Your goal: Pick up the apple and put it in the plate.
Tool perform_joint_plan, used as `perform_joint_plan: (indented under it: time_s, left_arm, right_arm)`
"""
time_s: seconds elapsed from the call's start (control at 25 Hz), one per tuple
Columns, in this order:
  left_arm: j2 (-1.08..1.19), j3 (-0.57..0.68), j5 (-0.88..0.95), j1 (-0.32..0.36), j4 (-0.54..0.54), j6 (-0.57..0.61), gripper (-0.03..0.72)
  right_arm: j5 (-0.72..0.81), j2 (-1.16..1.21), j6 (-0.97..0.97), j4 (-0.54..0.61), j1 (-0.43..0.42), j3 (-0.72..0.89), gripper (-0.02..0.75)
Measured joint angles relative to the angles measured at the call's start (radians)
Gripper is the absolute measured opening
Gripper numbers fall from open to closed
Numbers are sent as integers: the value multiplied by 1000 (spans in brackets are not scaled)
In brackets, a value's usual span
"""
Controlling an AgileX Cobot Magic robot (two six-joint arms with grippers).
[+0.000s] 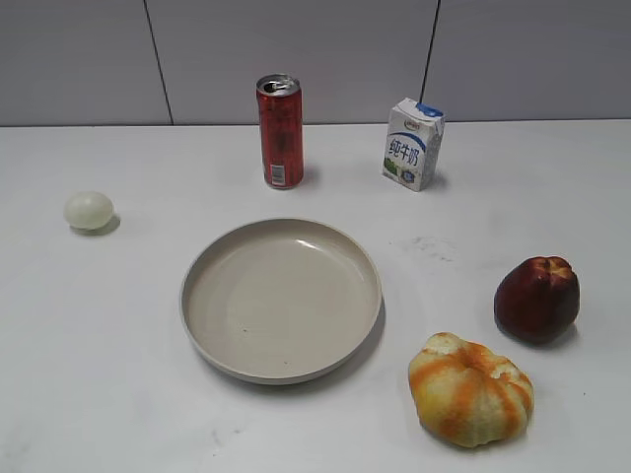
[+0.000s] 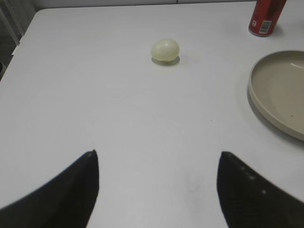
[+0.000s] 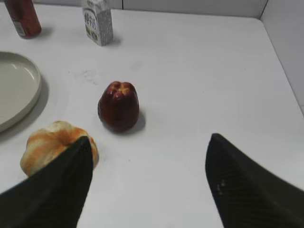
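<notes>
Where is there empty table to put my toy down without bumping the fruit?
The widest bare patch is front left, between the egg-like ball and the plate. Another lies at the back right, past the milk carton. It is crowded front right, where the apple and the striped pumpkin-like fruit sit close together beside the plate.

A: Which markings are legible?
B: The milk carton [image 1: 413, 144], far right of centre, carries horizontal Chinese characters reading 纯牛奶 on its white front.
A: And the red can [image 1: 280, 131]?
B: It shows a pale label panel near its base; the print is too small to read.
</notes>
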Motion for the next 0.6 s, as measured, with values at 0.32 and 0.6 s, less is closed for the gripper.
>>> perform_joint_plan:
  time_s: [0.32,0.6]
  left_arm:
    - [0,0,0,0,0,0,589]
    - [0,0,0,0,0,0,589]
  right_arm:
    - [-172,292,0,35,0,-28,553]
    - [-160,689,25,145,0,-183,553]
